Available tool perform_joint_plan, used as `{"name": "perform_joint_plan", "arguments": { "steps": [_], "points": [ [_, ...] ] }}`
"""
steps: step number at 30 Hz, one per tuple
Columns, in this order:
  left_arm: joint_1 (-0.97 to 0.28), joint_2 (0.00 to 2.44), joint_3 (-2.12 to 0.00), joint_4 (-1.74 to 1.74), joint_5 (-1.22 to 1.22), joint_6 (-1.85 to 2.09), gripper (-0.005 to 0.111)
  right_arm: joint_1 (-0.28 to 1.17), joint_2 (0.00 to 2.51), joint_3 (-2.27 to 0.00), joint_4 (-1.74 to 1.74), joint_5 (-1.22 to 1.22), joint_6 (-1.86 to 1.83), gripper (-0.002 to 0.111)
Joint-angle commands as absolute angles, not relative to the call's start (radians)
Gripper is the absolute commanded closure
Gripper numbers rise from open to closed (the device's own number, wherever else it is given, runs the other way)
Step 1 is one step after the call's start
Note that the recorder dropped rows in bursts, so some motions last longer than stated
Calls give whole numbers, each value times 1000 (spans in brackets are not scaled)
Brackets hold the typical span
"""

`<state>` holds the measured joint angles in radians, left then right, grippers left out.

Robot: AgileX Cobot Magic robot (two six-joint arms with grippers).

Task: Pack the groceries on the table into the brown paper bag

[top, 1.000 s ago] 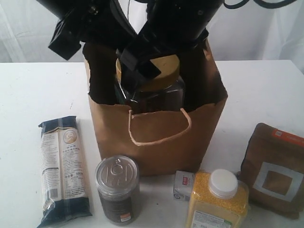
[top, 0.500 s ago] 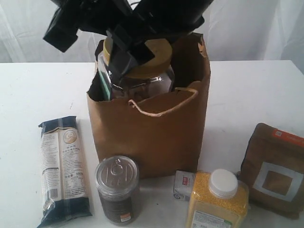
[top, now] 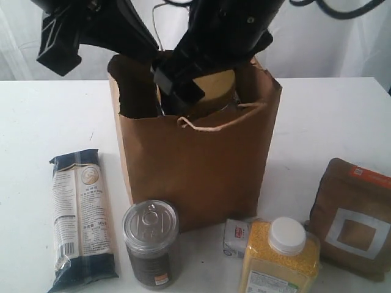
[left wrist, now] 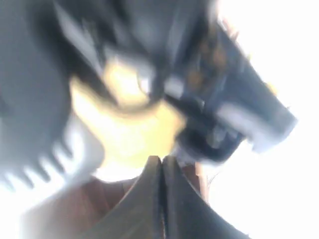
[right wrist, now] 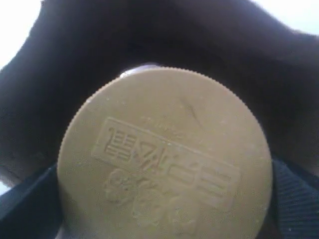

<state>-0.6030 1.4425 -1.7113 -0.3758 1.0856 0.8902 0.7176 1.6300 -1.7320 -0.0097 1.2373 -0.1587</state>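
The brown paper bag (top: pixel 195 165) is seen upright at the centre of the exterior view on the white table (top: pixel 49 116), with its mouth open and one twisted handle (top: pixel 214 127) draped over the near rim. The gold-lidded clear jar (top: pixel 215 87) is found inside the bag's mouth, and only its lid and a sliver of glass are shown above the rim. The right gripper (right wrist: pixel 162 204) is spread wide around that lid and is grasping it: in the right wrist view, black fingers (right wrist: pixel 295 199) are pressed against opposite sides of the ridged gold lid. The left gripper (left wrist: pixel 162 162) is clenched, with its two fingers laid flat against each other. That view is heavily blurred, so whether anything is pinched between them cannot be told. The left arm (top: pixel 91 27) is seen at the upper left of the exterior view, above the bag's left rim. The other groceries are ranged along the lower part of the frame. The long dark-blue noodle packet (top: pixel 82 217) is laid flat at lower left. The silver pull-tab can (top: pixel 151 241) is stood upright just right of it, in front of the bag. The small white-blue packet (top: pixel 234 237) is placed against the white-capped yellow-grain bottle (top: pixel 281 256), and the brown windowed orange-labelled pouch (top: pixel 353 217) is set at lower right.
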Motion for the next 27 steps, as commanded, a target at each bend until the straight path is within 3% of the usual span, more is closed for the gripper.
{"name": "perform_joint_plan", "arguments": {
  "steps": [1, 4, 6, 8, 10, 13, 16, 18, 20, 22, 25, 27],
  "points": [
    [-601, 1422, -1705, -385, 1099, 871, 107, 719, 1663, -1710, 12, 1221, -94, 34],
    [-601, 1423, -1705, -385, 1093, 869, 107, 727, 1671, -1724, 92, 1221, -360, 39],
    [-601, 1420, -1705, -385, 1106, 867, 107, 722, 1675, -1721, -16, 1221, -117, 44],
    [-601, 1420, -1705, -381, 1109, 864, 107, 722, 1676, -1734, -38, 1221, -259, 46],
    [-601, 1420, -1705, -381, 1109, 863, 107, 716, 1673, -1730, -65, 1217, -91, 48],
    [-601, 1420, -1705, -381, 1093, 863, 107, 725, 1678, -1756, -14, 1221, -348, 49],
    [-601, 1420, -1705, -381, 1094, 863, 107, 716, 1680, -1763, -55, 1197, -35, 49],
    [-601, 1420, -1705, -381, 1095, 863, 107, 728, 1678, -1772, -74, 1221, -301, 49],
    [-601, 1420, -1705, -381, 1099, 863, 107, 719, 1678, -1767, -81, 1221, -60, 49],
    [-601, 1420, -1705, -381, 1092, 863, 107, 719, 1676, -1772, -44, 1221, -255, 49],
    [-601, 1420, -1705, -381, 1096, 860, 107, 715, 1675, -1775, -66, 1220, -77, 49],
    [-601, 1420, -1705, -381, 1094, 860, 107, 720, 1673, -1782, -57, 1221, -249, 49]
  ]
}}
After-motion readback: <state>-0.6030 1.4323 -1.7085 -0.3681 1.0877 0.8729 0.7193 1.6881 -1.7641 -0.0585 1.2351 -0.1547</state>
